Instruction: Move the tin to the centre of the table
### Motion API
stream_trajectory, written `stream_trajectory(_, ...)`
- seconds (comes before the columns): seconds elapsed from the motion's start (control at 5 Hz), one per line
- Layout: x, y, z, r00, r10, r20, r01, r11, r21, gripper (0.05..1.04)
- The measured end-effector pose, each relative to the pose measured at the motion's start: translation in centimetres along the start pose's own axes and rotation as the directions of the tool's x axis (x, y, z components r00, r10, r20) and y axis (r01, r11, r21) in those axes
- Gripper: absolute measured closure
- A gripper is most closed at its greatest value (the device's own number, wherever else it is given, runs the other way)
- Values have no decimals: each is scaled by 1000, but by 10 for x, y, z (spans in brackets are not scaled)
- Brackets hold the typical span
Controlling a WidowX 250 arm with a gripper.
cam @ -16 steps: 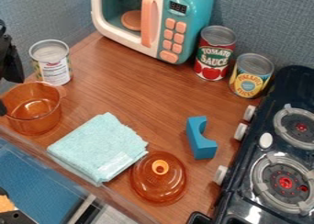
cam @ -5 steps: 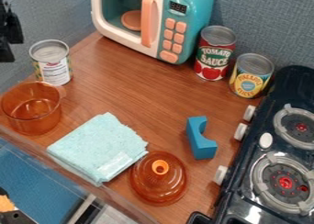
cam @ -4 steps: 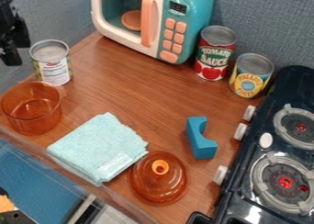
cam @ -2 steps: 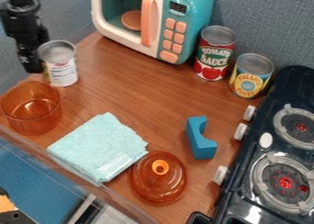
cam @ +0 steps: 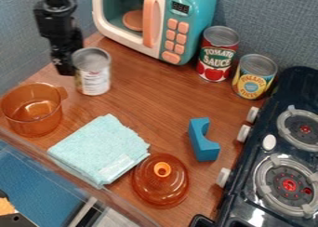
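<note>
My gripper (cam: 66, 70) hangs just beside the upright tin can (cam: 93, 76), probably to push it towards the middle of the table (cam: 152, 98), jaws parted or together, I cannot tell.

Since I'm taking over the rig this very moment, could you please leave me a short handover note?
Gripper: low at the tin's left side in the view; whether it touches or holds it is unclear.
Tin: upright, between the pot and the microwave.
Done: not finished; the tin is short of the table's centre.
Left: bring it to the centre, probably minding the cloth.
</note>
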State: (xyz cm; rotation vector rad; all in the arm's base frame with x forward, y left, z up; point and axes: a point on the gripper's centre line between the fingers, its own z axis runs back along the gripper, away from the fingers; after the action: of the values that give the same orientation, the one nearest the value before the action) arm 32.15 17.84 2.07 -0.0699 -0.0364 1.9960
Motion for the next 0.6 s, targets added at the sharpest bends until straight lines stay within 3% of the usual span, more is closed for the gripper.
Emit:
stream_trajectory(0.2, -41, 2, 6, 998, -63, -22, 62, 998, -15, 83)
stream_trajectory(0.4, -72, 8, 5, 991, -134, -12, 133, 991, -20, 83)
stream_trajectory(0.6, -97, 18, 0, 983, -180, -16, 180, 984, -6, 83)
